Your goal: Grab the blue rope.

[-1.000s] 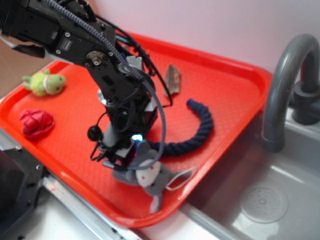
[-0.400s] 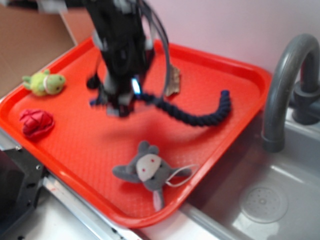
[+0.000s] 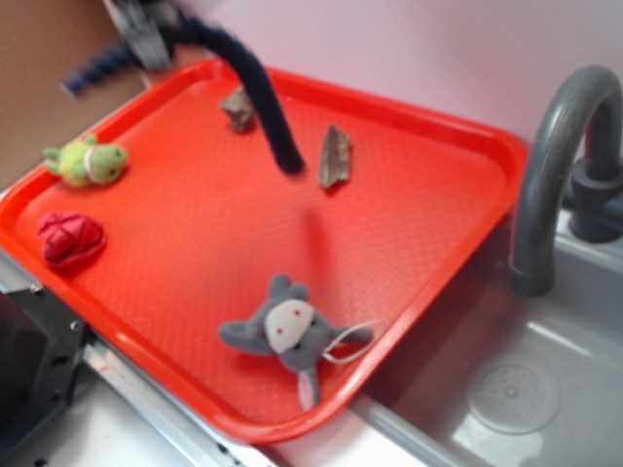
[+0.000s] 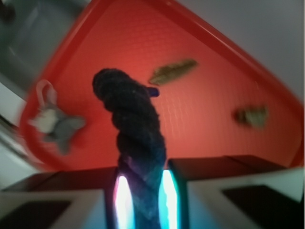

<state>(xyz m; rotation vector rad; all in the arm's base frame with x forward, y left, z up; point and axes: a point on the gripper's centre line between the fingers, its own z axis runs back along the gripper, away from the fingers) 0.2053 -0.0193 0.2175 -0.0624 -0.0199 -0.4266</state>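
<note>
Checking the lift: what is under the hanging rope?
Bare red tray; the rope hangs from the gripper, its end clear of the surface. A brown scrap lies beside it.

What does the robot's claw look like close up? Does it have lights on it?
In the wrist view the gripper has two chunky fingers with black tops and pale grey-white lower parts. Their inner faces glow, pinkish-white on one side and blue-green on the other. In the exterior view the gripper is only a blurry grey and black shape at the top edge, so cables or markings can't be made out.
</note>
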